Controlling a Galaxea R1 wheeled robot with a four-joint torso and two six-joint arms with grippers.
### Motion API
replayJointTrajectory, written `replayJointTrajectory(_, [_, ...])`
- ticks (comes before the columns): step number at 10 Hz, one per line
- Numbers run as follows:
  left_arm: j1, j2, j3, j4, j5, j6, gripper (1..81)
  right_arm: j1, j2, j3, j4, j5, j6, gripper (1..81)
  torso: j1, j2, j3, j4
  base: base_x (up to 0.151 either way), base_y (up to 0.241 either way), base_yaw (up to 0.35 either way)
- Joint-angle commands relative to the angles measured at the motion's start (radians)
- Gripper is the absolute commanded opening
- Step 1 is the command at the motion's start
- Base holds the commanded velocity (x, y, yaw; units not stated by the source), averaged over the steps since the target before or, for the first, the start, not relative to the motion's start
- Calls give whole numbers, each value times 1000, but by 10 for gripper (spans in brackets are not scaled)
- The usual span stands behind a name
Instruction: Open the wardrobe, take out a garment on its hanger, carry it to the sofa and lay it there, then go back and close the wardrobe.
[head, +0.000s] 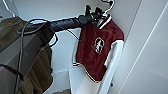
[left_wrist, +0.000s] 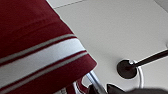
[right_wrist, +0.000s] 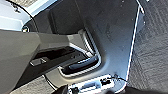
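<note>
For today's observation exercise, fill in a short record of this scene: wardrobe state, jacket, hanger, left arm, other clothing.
wardrobe: open, white inside
jacket: maroon with white sleeves and chest emblem, hanging inside the wardrobe on the hanger
hanger: white, hook at the top above the striped collar
left gripper: reaching in to the jacket's collar, at the hanger; grip cannot be made out
olive jacket: hanging to the left, behind the left arm
</note>
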Motion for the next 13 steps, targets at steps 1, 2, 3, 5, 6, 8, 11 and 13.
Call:
replayJointTrajectory(1, [-266,-35,86,130,6,36,10,17,-4,8,10,-64,-2,811,0,0,0,0,0,0,0])
replayJointTrajectory(2, [-268,-56,112,142,6,34,10,16,-4,9,12,-62,-2,811,0,0,0,0,0,0,0])
replayJointTrajectory(3, [-267,-67,129,154,8,34,10,14,-2,9,9,-62,-2,811,0,0,0,0,0,0,0])
replayJointTrajectory(5, [-278,-93,166,179,8,33,10,14,-2,9,6,-60,-2,811,0,0,0,77,0,0,0])
replayJointTrajectory(6, [-280,-96,179,180,8,34,10,14,-2,9,4,-60,-2,811,0,0,0,97,0,0,0])
replayJointTrajectory(8, [-280,-90,184,188,8,34,10,16,-2,11,4,-60,-2,811,0,0,0,120,0,0,0])
replayJointTrajectory(11, [-312,-61,166,193,-3,28,10,16,-2,8,2,-62,-2,811,0,0,0,97,0,0,0])
replayJointTrajectory(13, [-326,-75,172,193,2,22,10,17,-1,11,4,-62,-2,811,0,0,0,99,0,0,0])
